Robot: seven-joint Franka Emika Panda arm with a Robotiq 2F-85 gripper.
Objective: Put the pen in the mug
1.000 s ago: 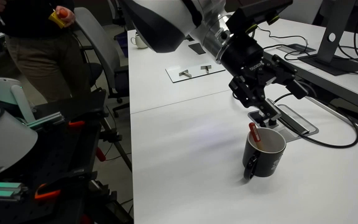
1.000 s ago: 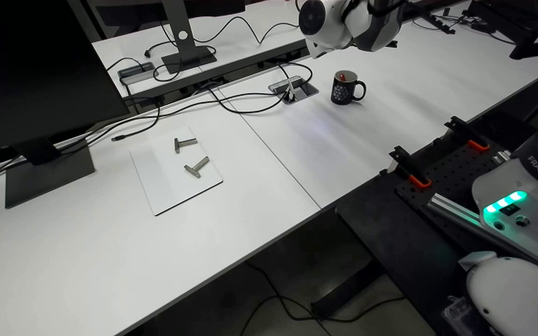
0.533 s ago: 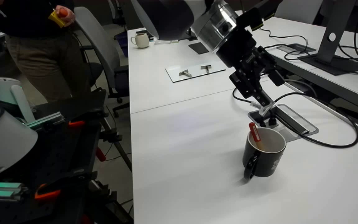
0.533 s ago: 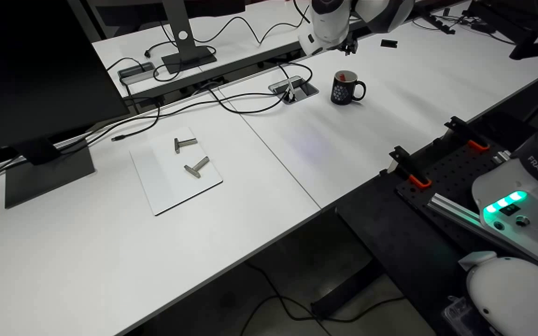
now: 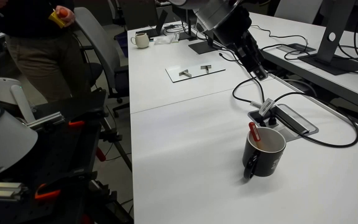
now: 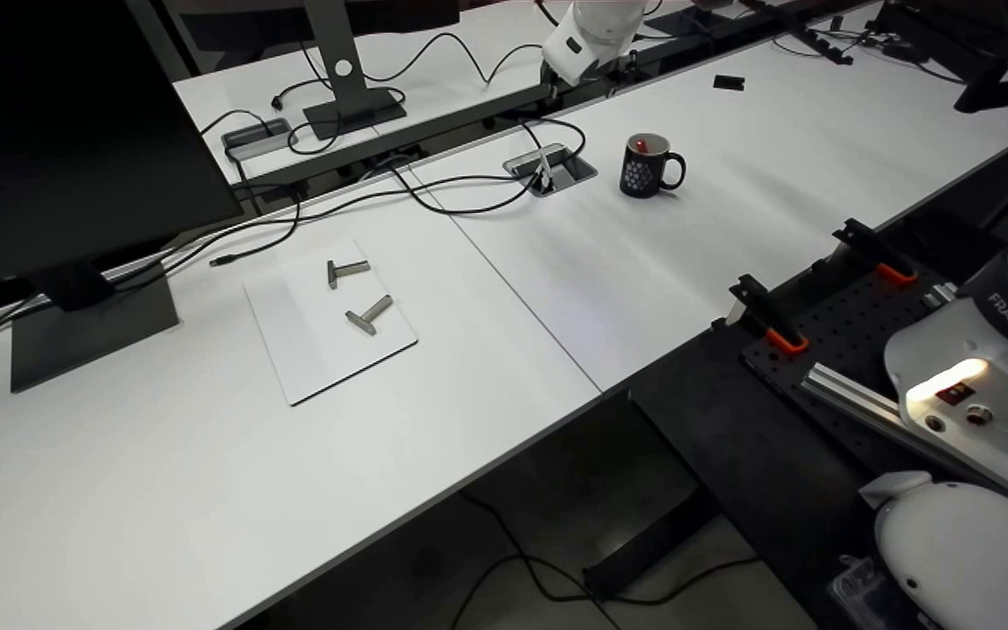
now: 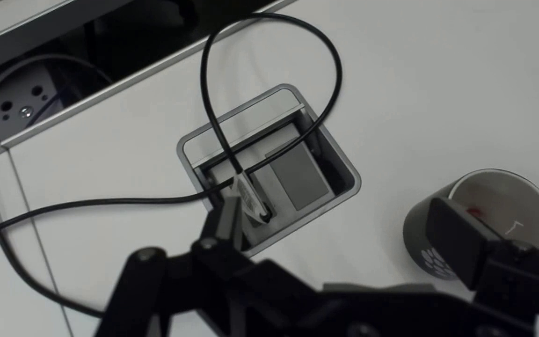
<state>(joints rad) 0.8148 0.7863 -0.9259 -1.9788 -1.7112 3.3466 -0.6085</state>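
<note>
In the wrist view, the black two-fingered gripper point(image 7: 335, 208) has its fingers spread wide apart; in an exterior view it hangs at 12 o'clock of the glossy black cylindrical mug point(image 5: 266, 163), well apart from it. The mug stands on a white tabletop point(image 5: 179, 174), handle toward 7 o'clock. Tilted inside it is the thin red pen point(image 5: 256, 135), pale in its lower part, red end past the rim between 10 and 11 o'clock.
</note>
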